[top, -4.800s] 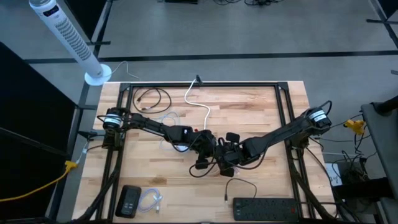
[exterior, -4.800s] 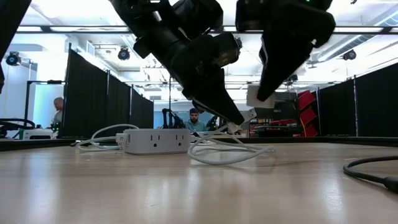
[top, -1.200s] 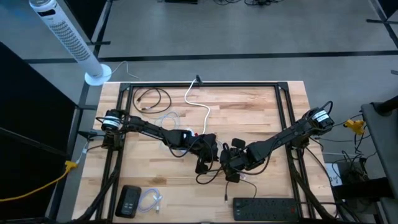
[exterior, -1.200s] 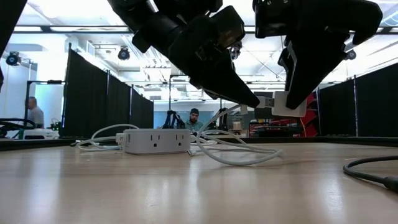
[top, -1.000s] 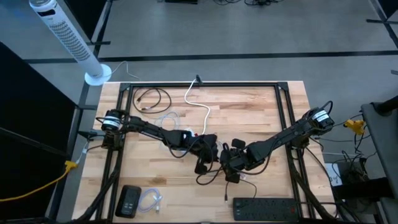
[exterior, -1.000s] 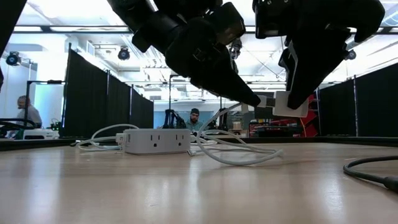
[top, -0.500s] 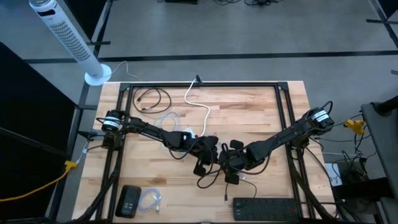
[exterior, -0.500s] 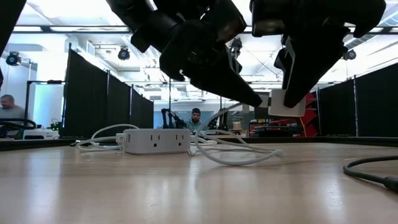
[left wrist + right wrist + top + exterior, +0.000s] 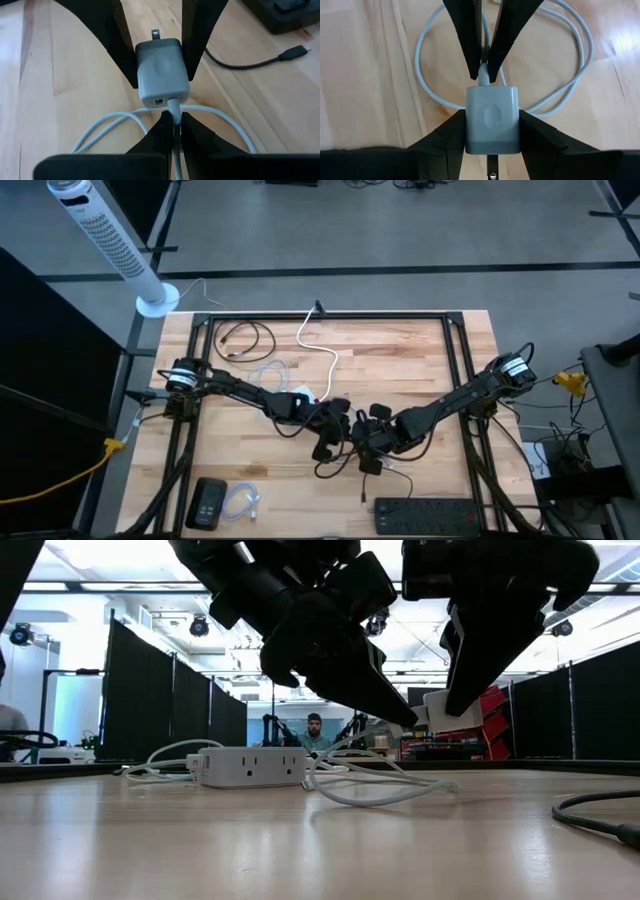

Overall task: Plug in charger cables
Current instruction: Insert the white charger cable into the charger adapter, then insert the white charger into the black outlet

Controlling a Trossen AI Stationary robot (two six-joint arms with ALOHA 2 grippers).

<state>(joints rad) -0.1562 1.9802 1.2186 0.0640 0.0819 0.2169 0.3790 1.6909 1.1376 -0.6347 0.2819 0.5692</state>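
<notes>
On the wooden counter [image 9: 420, 370], going from its left side, a dark device [image 9: 209, 502] lies at the near corner with a small translucent cable [image 9: 243, 502] coiled just beside it, and a thin black cable [image 9: 245, 337] loops near the far left corner. A thicker white cord [image 9: 322, 352] runs from the far edge toward the middle, where the low view shows a white socket cube [image 9: 247, 766] resting on the wood. The left gripper [image 9: 174, 125] reaches in from the left to the counter's middle, its fingers [image 9: 159, 131] pinched together on the pale charger cable [image 9: 120, 122] right behind the plug, which sits in a port on the end of a grey charger block [image 9: 161, 70]. The cable's loops trail down and rest on the wood below. Facing it from the right, the right gripper [image 9: 492, 125] has its fingers [image 9: 451, 135] clamped on the two sides of that block, holding it clear of the counter with its metal prongs pointing back toward its own wrist. The two grippers meet nearly tip to tip above the counter. Nearer the front edge, right of centre, a black cable [image 9: 385, 477] curls beside a long black power strip [image 9: 425, 516]. In the room beyond, a person [image 9: 314, 732] is visible between dark curtains.
</notes>
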